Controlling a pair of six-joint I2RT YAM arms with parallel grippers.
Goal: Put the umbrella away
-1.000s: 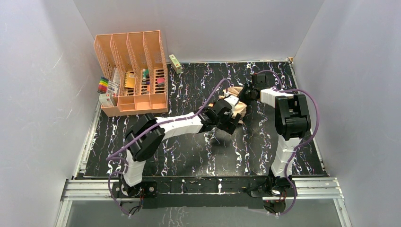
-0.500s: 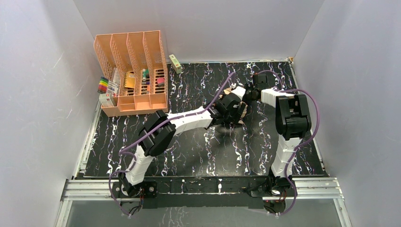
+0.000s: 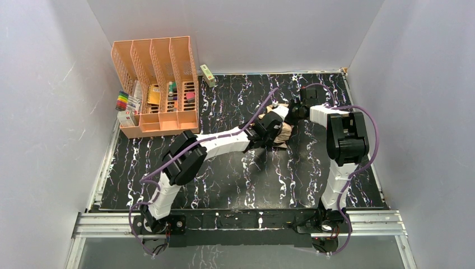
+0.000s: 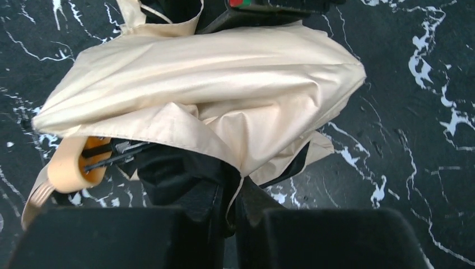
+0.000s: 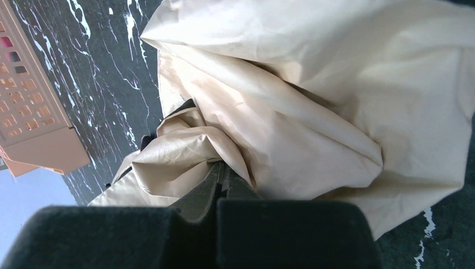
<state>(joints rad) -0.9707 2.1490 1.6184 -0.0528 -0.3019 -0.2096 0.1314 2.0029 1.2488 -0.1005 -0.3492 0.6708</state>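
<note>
The umbrella lies bunched on the black marbled table, right of centre and toward the back, between the two hands. The left hand is narrowed onto a fold of its pale fabric at the near-left side. The right hand, fingers pressed together, pinches fabric at the far side.

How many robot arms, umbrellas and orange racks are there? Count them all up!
robot arms: 2 (left arm, right arm)
umbrella: 1
orange rack: 1
total: 4
</note>
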